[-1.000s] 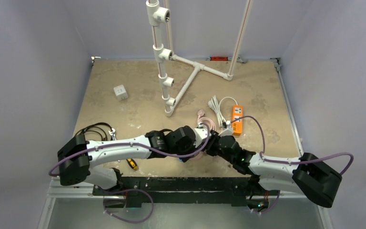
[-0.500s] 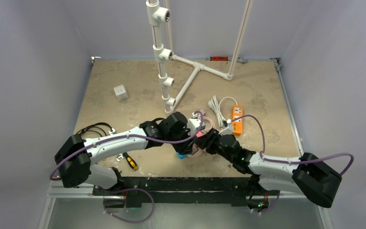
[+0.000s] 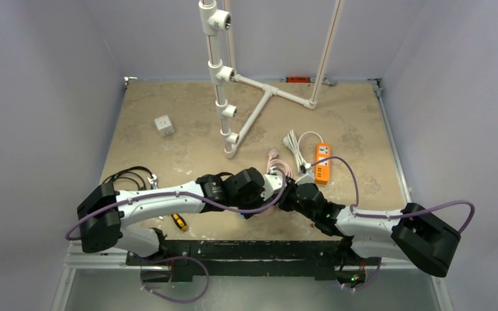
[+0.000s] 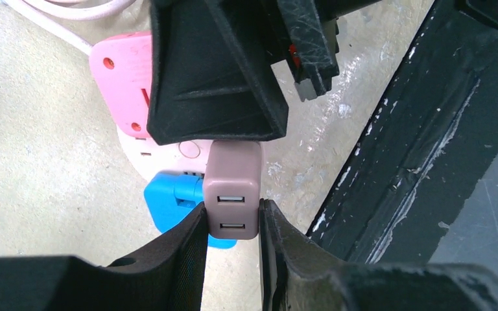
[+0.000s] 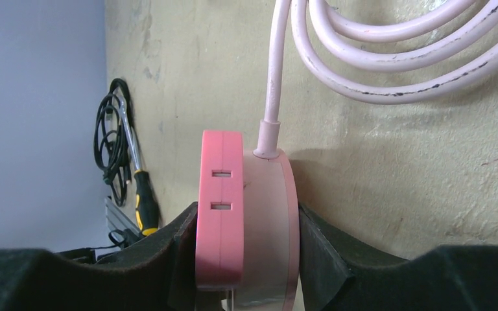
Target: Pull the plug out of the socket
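Plug – a taupe block with rounded corners, two USB ports stacked on its near face. We see it pinched between the two fingers of the left gripper, which press on its left and right sides. Its far end meets the pale face of the socket; we cannot tell whether the prongs are seated. A faint circular mark on that face is too small to read.

The socket is a pale round body with a pink plug on its face, the pink plug bearing two small slots. It is held face up, clamped across its thickness by the right gripper. Its pink cord leaves the rim and loops on the table. A blue plug sits in the socket just beside the taupe one, touching the left finger.

Both grippers meet close to the table's near edge – the black rail runs just to the right of the plug. Bare tabletop opens toward the far left. An orange power strip and a coiled white cable lie near on the right, a white pipe frame beyond. A screwdriver and a black cable bundle lie to the left, and a white cube adapter lies well apart
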Motion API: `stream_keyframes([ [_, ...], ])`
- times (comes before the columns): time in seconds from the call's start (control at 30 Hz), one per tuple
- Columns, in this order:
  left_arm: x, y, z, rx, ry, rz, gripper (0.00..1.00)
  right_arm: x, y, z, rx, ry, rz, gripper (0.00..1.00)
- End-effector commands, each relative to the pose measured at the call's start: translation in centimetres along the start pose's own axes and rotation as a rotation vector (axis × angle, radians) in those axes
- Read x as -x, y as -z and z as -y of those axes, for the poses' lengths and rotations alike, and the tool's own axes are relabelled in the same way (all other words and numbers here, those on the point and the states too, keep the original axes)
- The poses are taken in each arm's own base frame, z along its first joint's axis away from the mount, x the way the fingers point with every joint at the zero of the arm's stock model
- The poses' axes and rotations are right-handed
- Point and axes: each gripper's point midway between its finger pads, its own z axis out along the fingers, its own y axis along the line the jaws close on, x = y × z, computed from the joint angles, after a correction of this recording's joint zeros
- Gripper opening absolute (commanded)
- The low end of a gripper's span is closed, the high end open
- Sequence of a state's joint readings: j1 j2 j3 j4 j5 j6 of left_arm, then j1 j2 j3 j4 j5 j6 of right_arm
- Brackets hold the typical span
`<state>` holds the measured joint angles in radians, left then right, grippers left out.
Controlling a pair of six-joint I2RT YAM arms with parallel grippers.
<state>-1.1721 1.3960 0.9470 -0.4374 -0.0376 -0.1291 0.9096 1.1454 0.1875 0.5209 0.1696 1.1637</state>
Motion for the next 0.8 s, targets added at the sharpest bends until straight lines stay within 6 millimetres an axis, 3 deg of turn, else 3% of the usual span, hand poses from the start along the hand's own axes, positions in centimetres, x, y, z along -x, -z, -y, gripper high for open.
stream_keyframes([
  [0.0, 6.2, 3.1, -2.6, -0.021, 0.059, 0.213, 0.00, -1.2, 0.3, 4.8, -0.155, 0.108, -0.036, 0.00],
  [0.13, 7.3, 4.6, -4.1, -0.073, 0.123, 0.282, 0.00, -1.3, 0.3, 4.9, -0.159, 0.109, -0.042, 0.00],
  [0.37, 6.6, 4.3, -4.2, -0.087, 0.114, 0.254, 0.00, -1.4, 0.4, 4.6, -0.150, 0.106, -0.049, 0.00],
  [0.53, 7.4, 6.7, -4.4, -0.097, 0.090, 0.335, 0.00, -1.4, 0.4, 4.3, -0.133, 0.101, -0.051, 0.00],
  [0.63, 7.2, 8.3, -6.3, -0.033, 0.128, 0.375, 0.00, -1.3, 0.5, 4.1, -0.126, 0.102, -0.046, 0.00],
  [0.77, 4.7, 9.8, -10.7, 0.090, 0.239, 0.381, 0.00, -0.8, 0.6, 3.9, -0.128, 0.114, -0.032, 0.00],
])
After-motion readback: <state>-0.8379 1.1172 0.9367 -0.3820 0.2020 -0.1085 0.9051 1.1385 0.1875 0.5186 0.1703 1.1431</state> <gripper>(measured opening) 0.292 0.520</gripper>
